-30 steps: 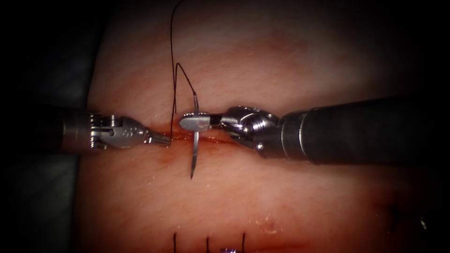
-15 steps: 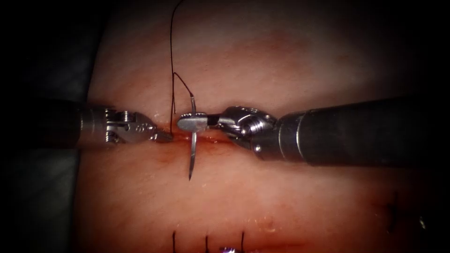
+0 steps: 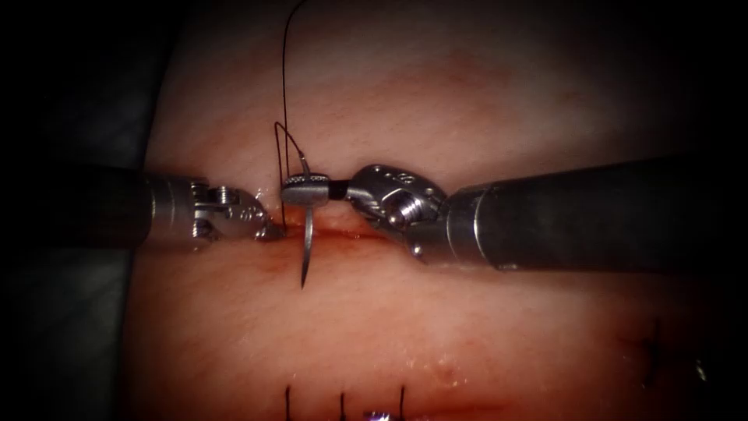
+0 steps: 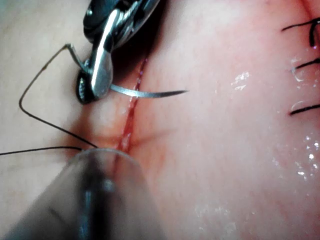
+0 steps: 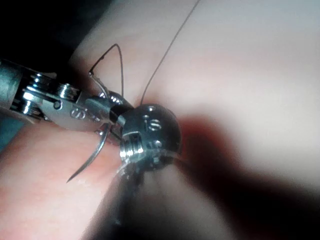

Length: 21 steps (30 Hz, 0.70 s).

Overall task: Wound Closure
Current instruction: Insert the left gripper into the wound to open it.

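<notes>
Right tool [image 3: 305, 192], jaws closed on the needle [image 3: 307, 248] near its thread end; the stiff, slick curve hangs free above the cut [image 3: 343, 231], point toward the tissue's [image 3: 467, 93] near edge. Left tool [image 3: 269, 231] at the cut, jaw state indeterminable. Thread [image 3: 284, 93] limp, light

right pincer [image 3: 305, 192] grips needle [image 3: 307, 249] near tail | tip free above tissue [image 3: 467, 327]

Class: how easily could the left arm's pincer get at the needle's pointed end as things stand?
Probably yes. The right pincer grips the needle near its thread end, and the pointed half hangs bare over the tissue, not in it. The left pincer sits close beside it at the cut, nothing between.
</notes>
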Available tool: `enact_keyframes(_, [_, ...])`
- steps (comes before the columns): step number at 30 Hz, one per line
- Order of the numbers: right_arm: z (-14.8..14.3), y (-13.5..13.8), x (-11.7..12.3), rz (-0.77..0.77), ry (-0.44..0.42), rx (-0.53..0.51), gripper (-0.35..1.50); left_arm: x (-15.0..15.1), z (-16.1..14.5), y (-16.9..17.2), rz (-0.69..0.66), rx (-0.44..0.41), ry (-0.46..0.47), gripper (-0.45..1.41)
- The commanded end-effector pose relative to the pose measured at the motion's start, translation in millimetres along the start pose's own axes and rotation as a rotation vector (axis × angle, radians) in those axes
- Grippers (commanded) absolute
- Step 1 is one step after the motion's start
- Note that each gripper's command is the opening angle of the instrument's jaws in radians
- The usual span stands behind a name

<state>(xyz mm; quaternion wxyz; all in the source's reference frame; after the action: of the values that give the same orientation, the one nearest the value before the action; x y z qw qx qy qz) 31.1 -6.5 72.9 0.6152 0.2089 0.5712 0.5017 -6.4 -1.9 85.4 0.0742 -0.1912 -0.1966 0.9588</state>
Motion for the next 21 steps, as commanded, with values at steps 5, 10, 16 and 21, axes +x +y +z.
enact_keyframes(5, [1.9,1.4,-0.6,-0.119,0.021,-0.042,-0.35,0.2,0.4,0.4,-0.028,0.001,-0.005,0.14])
enact_keyframes(10, [2.0,1.5,-1.1,-0.210,0.036,-0.084,-0.35,0.2,0.2,0.6,-0.063,0.001,-0.007,0.26])
enact_keyframes(16, [2.2,1.8,-1.3,-0.334,0.077,-0.129,-0.35,0.1,0.4,1.0,-0.069,-0.003,-0.004,0.21])
enact_keyframes(21, [2.8,1.9,-1.7,-0.438,0.089,-0.151,-0.35,0.0,0.7,1.4,-0.070,-0.013,0.002,0.19])
